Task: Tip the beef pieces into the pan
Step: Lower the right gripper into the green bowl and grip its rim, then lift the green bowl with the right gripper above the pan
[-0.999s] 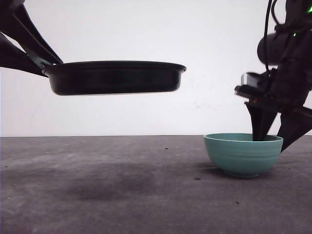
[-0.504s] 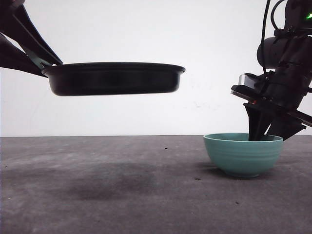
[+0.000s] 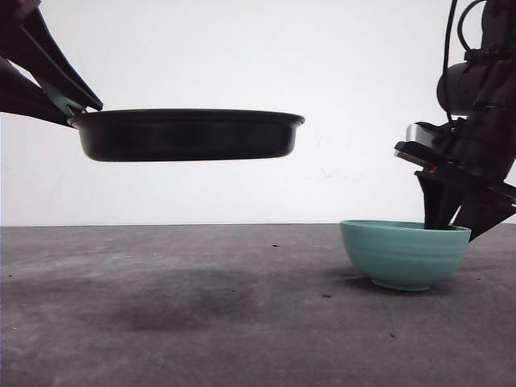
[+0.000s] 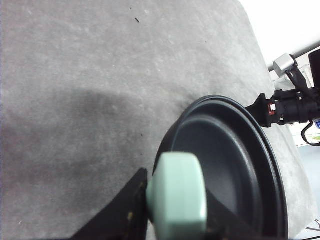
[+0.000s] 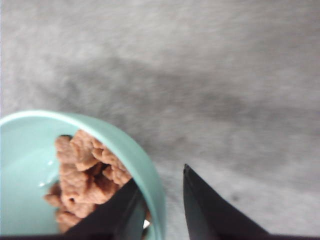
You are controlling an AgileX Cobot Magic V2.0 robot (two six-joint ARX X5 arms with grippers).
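Black frying pan (image 3: 187, 135), held level above the counter (image 3: 201, 306) by left fingers (image 4: 137, 200) clamped on its mint handle (image 4: 177, 200) as receiver; beef pieces (image 5: 82, 182) heaped in teal bowl (image 3: 405, 254), its rim straddled by part-open right fingers (image 5: 205, 207) for lifting.

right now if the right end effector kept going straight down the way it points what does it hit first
The right end effector straddles the teal bowl's rim, so it would likely meet that wall, then the table.
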